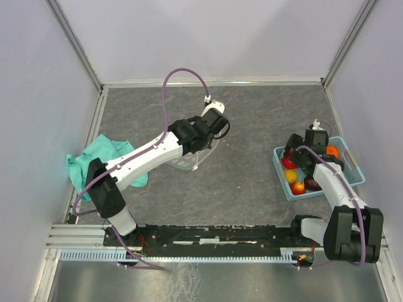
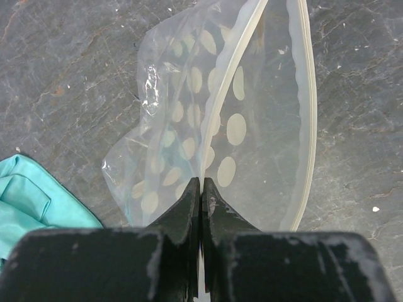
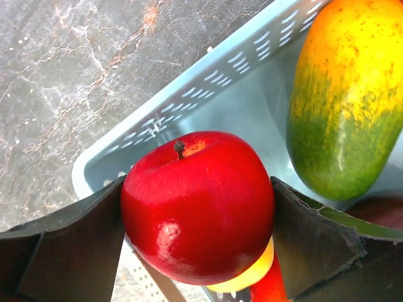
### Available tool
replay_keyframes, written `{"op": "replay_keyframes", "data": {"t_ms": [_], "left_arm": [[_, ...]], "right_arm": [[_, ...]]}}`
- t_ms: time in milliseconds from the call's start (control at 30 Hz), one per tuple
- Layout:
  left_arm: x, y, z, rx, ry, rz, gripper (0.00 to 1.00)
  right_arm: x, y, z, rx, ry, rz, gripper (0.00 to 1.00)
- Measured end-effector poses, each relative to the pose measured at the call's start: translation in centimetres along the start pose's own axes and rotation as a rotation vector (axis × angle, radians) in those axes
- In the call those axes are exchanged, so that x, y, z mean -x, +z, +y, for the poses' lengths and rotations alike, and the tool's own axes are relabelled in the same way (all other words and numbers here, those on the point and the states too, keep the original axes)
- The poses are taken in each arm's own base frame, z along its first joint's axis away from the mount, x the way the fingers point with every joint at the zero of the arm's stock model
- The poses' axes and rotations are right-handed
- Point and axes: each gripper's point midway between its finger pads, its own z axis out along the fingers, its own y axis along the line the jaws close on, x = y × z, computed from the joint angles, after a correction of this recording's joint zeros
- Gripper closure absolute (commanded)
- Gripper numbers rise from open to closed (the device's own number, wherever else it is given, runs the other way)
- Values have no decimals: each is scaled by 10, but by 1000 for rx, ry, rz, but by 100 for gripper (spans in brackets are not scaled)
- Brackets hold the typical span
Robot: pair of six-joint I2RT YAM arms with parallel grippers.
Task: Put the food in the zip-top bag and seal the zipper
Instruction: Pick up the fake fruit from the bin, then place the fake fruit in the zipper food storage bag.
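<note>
While my left gripper (image 2: 201, 182) is clenched on the zipper (image 2: 234, 69), my right gripper (image 3: 196, 185) brackets a red apple (image 3: 195, 207).

Near the centre of the overhead view, the zip-top bag (image 2: 252, 132) is held up over the grey table (image 1: 264, 119). Its mouth gapes towards the top of my left wrist view, and my two left fingertips meet on the near end of the whitish strip. A teal cloth (image 2: 28, 201) sits at lower left there. At the right of the overhead view the food (image 1: 293, 176) lies in a blue basket (image 3: 208, 82). My right pads lie against both sides of the apple, yet I cannot tell whether they squeeze it. A green-yellow fruit (image 3: 346, 94) rests at upper right, apart.
</note>
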Motion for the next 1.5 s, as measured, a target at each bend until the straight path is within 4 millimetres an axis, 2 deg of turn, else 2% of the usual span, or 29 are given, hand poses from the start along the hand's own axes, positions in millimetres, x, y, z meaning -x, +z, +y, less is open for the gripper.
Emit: {"op": "replay_keyframes", "data": {"t_ms": [200, 367, 567, 833, 1033, 1233, 1400, 1500], "left_arm": [[2, -3, -8, -48, -10, 6, 97], [10, -8, -16, -90, -34, -1, 97], [9, -7, -24, -127, -45, 12, 97], [8, -5, -35, -176, -55, 34, 97], [6, -6, -40, -198, -69, 43, 97], [6, -7, -43, -215, -89, 48, 97], [7, -8, -48, -235, -106, 49, 97], [11, -9, -51, -249, -129, 39, 97]], "right_arm": [[10, -27, 5, 23, 2, -31, 49], [25, -57, 27, 117, 4, -84, 48], [42, -97, 75, 295, 12, -163, 49], [42, -130, 148, 543, 56, -193, 48], [54, -158, 201, 737, 123, -250, 48], [58, -166, 236, 847, 188, -277, 48], [49, -170, 262, 925, 214, -277, 48], [43, -170, 271, 948, 230, -275, 48]]}}
